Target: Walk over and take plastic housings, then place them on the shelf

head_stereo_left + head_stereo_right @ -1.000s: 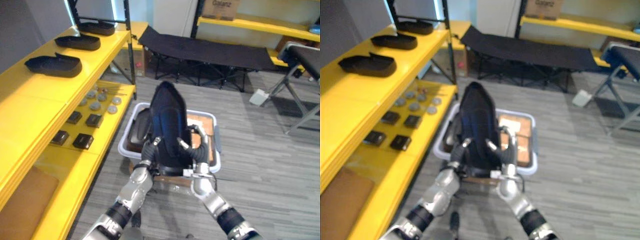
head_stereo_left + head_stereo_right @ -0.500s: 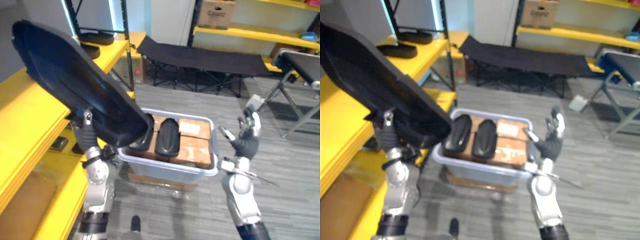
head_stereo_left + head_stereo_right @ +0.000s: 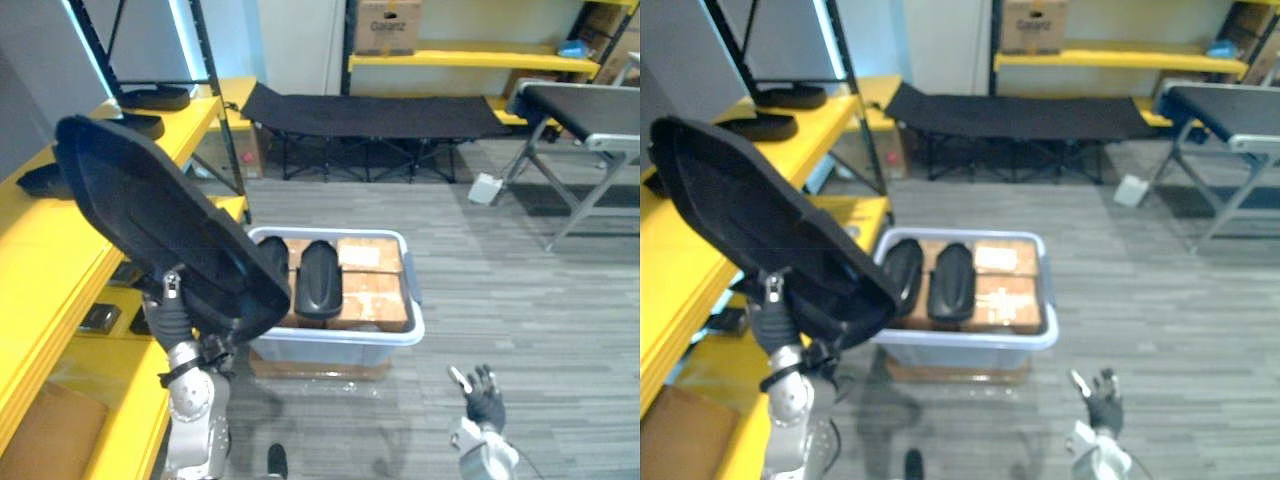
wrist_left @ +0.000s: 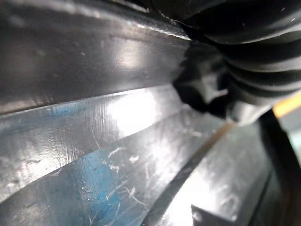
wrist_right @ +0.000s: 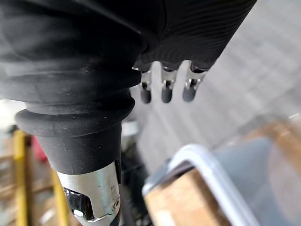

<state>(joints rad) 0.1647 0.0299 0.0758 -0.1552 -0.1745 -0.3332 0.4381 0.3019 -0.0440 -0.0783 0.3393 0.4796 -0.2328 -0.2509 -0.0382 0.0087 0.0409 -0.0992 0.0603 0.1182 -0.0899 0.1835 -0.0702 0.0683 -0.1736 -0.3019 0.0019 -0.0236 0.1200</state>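
My left hand (image 3: 175, 318) is shut on the lower edge of a large black plastic housing (image 3: 150, 220), its thumb pressed on the rim. The housing is raised and tilted, its top end beside the yellow shelf (image 3: 40, 255) on the left. Close up, its glossy scratched inner surface (image 4: 117, 141) shows in the left wrist view. My right hand (image 3: 484, 402) hangs low at the bottom right over the floor, open and holding nothing, its fingers (image 5: 162, 93) straight. Two more black housings (image 3: 318, 278) lie in the pale bin (image 3: 412, 305) on the floor.
Cardboard boxes (image 3: 368, 290) fill the bin's right half. Three black housings (image 3: 132, 126) lie along the shelf's top level, small dark parts (image 3: 98, 318) on the lower one. A black folding cot (image 3: 370, 108) and a grey table (image 3: 580, 100) stand farther back.
One second ago both hands held the housing over the bin. Now the left hand alone holds it by the shelf; the right hand has let go and dropped low. The camera has shifted.
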